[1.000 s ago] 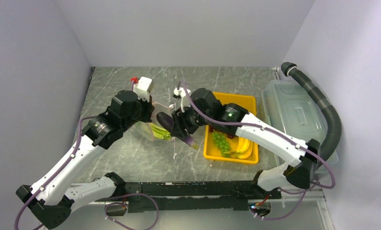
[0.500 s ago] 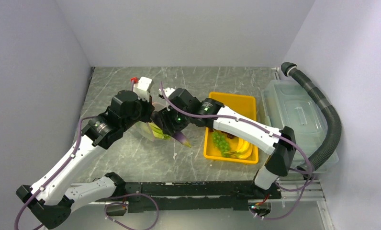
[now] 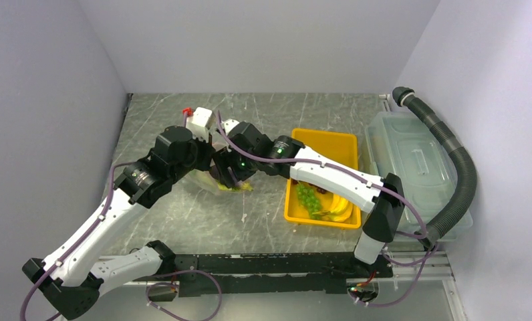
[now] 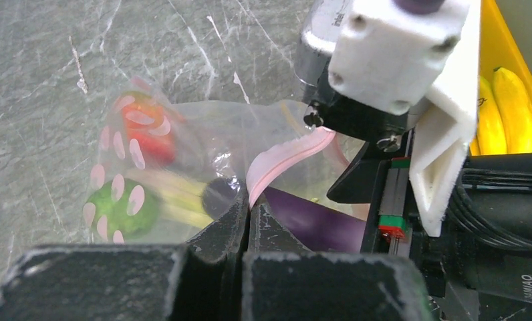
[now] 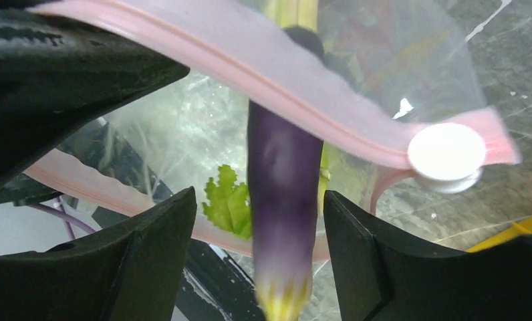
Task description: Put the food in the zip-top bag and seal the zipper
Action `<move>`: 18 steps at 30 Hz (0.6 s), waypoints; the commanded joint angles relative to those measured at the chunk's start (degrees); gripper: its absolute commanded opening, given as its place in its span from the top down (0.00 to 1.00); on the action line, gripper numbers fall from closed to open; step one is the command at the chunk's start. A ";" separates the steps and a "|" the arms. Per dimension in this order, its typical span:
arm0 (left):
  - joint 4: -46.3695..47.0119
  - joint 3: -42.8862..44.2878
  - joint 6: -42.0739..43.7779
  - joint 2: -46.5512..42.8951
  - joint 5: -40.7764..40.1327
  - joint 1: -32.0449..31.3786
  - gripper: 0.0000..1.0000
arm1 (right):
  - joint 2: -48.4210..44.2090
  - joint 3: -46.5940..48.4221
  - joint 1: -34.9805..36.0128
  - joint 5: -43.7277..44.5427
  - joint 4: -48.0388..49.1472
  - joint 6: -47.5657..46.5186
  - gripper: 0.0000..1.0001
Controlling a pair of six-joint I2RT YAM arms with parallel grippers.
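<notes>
While left hand (image 4: 249, 215) pinches zipper (image 4: 287, 155), right hand (image 5: 258, 267) spread around eggplant (image 5: 281, 167)

1. Clear floppy plastic zip-top bag (image 4: 203, 144): centre-left, mouth open; red piece (image 4: 146, 134) & round green piece (image 4: 119, 207) inside.
2. Pink zipper strip (image 5: 250, 70): unsealed, white slider (image 5: 446, 155) at one end.
3. Long purple aubergine (image 5: 282, 200): partway thru mouth, green leafy piece (image 5: 228, 200) beside.
4. Green grape bunch (image 3: 308, 198), yellow bananas (image 3: 342, 206): right of bag, apart.

Plain pale walls (image 3: 250, 40) around a grey, seemingly marbled tabletop (image 3: 196, 221).
</notes>
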 commanded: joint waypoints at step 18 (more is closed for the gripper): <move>1.31 0.57 -0.60 -0.33 -0.42 0.14 1.00 | -26.06 -23.47 0.33 8.68 15.38 2.54 0.39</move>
